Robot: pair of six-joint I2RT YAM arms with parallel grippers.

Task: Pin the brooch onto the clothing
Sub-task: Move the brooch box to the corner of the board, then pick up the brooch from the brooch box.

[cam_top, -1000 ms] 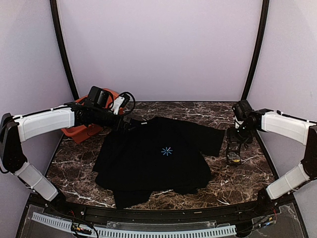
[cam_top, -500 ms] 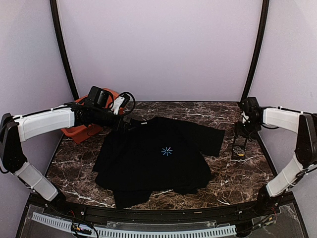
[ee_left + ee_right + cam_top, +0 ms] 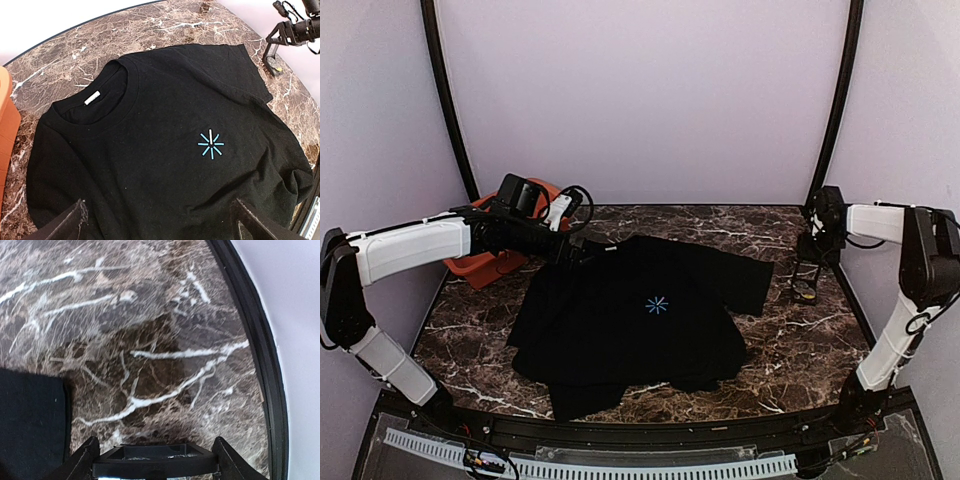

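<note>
The clothing (image 3: pixel 640 315) is a black T-shirt with a light-blue starburst print (image 3: pixel 657 305), lying flat on the marble table; the left wrist view shows the clothing (image 3: pixel 150 150) from above. My left gripper (image 3: pixel 582 250) hovers open over the collar, and its fingertips (image 3: pixel 75 222) frame the lower chest. My right gripper (image 3: pixel 805 285) hangs at the far right of the table, off the shirt's sleeve, shut on a small black case (image 3: pixel 155 462) that spans its fingers. A tiny yellow-gold spot, the brooch (image 3: pixel 804 294), shows at the case's lower end.
An orange container (image 3: pixel 480 262) stands behind the left arm at the table's back left. The table's black rim (image 3: pixel 260 355) runs close by the right gripper. The shirt's sleeve (image 3: pixel 30 420) lies left of the case.
The right arm has swung back and to the right with the case, away from the sleeve and closer to the table's rim. The left arm and shirt have not moved.
</note>
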